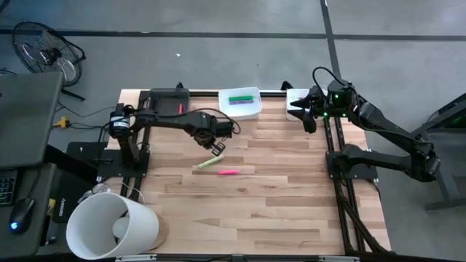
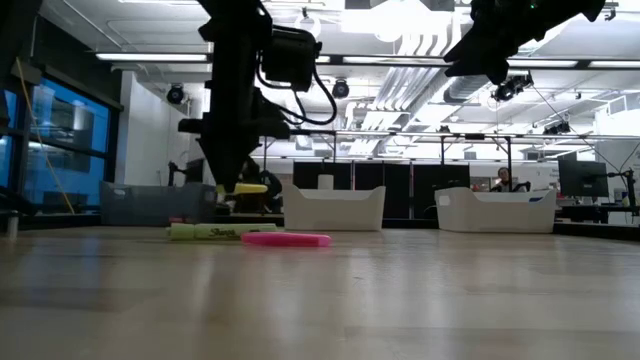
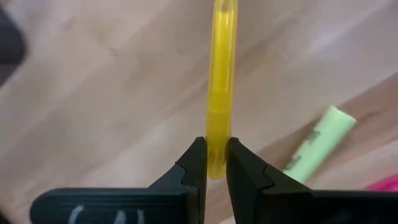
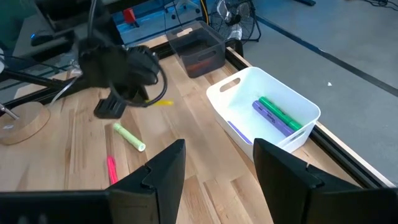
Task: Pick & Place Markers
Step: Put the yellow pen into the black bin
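Observation:
My left gripper hangs over the table's middle left, shut on a yellow marker, which also shows in the low view. Below it a yellow-green marker and a pink marker lie flat on the wood. A white tray at the far edge holds a green marker and a purple marker. My right gripper waits open, high above the far right by a second white tray. My left gripper pinches the yellow marker near one end between its two fingertips. The fingers come from above, pointing down, and lie across the marker. The marker sticks out about level from the fingers, lifted clear of the table.
A dark bin stands at the far left beside the white tray. A white bucket sits at the near left corner. Bare wood stretches over the table's near half and right side.

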Controlling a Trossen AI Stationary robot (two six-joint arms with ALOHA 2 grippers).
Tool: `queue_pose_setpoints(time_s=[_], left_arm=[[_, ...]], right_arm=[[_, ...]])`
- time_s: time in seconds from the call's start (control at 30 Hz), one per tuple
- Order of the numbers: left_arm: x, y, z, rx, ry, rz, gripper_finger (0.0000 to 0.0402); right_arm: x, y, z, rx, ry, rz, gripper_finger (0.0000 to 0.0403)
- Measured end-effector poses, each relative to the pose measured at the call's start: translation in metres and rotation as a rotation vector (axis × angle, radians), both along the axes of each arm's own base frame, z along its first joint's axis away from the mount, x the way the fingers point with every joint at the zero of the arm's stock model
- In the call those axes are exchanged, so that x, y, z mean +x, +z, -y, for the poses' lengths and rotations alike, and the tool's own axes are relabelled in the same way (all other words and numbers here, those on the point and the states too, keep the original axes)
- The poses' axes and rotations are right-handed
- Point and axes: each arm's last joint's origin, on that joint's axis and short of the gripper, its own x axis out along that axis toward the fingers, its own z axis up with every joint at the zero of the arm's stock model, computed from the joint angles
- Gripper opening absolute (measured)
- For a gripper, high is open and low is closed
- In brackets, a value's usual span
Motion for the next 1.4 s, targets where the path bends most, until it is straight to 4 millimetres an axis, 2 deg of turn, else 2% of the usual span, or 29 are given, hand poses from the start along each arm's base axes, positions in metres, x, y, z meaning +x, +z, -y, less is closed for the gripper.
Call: queue_pose_setpoints(time_s=[0.17,0.33,0.8,1.03,1.2,1.4], left_arm=[[-0.003,0.01,-0.015,0.023,0.045,-0.021,0.0037],[-0.015,0.027,-0.031,0.061,0.086,0.006,0.0037],[-0.066,0.07,-0.078,0.234,0.287,0.018,0.0037],[-0.09,0.072,-0.103,0.285,0.433,-0.048,0.0037],[-0.098,0.071,-0.118,0.295,0.513,-0.046,0.0037],[-0.107,0.056,-0.13,0.285,0.573,-0.06,0.0037]], right_arm=[[0.0,0.0,0.0,-0.001,0.001,0.0,0.0179],[0.0,0.0,0.0,0.0,0.0,0.0,0.0179],[0.0,0.0,0.0,-0.002,-0.001,-0.002,0.0179],[0.0,0.0,0.0,-0.003,-0.002,-0.002,0.0179],[0.0,0.0,0.0,-0.003,-0.002,-0.002,0.0179],[0.0,0.0,0.0,-0.003,-0.002,-0.003,0.0179]])
